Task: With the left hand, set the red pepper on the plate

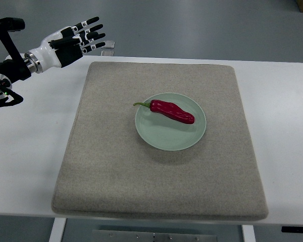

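Note:
A red pepper (172, 111) with a green stem lies across the pale green plate (164, 135), which sits in the middle of the grey mat (111, 166). My left hand (89, 36) is up at the far left corner of the table, well away from the plate, with its fingers spread and holding nothing. Its arm comes in from the left edge. No right hand shows.
The grey mat covers most of the white table (30, 151). A small clear object (108, 48) shows just past the table's far edge, beyond the mat's far left corner, under the hand. Grey floor lies beyond the table's far edge.

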{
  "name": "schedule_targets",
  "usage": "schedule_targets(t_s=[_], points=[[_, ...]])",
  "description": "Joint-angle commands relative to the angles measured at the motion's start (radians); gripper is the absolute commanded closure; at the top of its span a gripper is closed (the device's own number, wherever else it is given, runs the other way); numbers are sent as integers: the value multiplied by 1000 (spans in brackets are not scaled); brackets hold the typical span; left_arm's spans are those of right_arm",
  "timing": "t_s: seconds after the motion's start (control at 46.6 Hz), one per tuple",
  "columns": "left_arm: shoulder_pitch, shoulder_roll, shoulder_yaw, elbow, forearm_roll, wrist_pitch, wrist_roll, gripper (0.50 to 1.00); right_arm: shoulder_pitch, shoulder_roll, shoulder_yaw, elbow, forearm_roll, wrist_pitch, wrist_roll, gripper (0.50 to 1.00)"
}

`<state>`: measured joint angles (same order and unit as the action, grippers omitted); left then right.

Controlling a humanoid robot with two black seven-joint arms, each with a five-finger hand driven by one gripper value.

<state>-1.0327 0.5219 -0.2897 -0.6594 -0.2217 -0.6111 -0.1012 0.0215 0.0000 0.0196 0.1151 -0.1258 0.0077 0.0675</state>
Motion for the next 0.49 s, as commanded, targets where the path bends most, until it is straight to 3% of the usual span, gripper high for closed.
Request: schedule_targets(t_s=[0.0, 0.472], points=[[2, 1, 0, 0, 1, 0, 0, 504, 0, 0, 0, 0, 0, 0, 0, 572], [10, 3, 0, 1, 2, 0, 0, 504, 2, 0, 0, 12, -6, 11, 0, 572]])
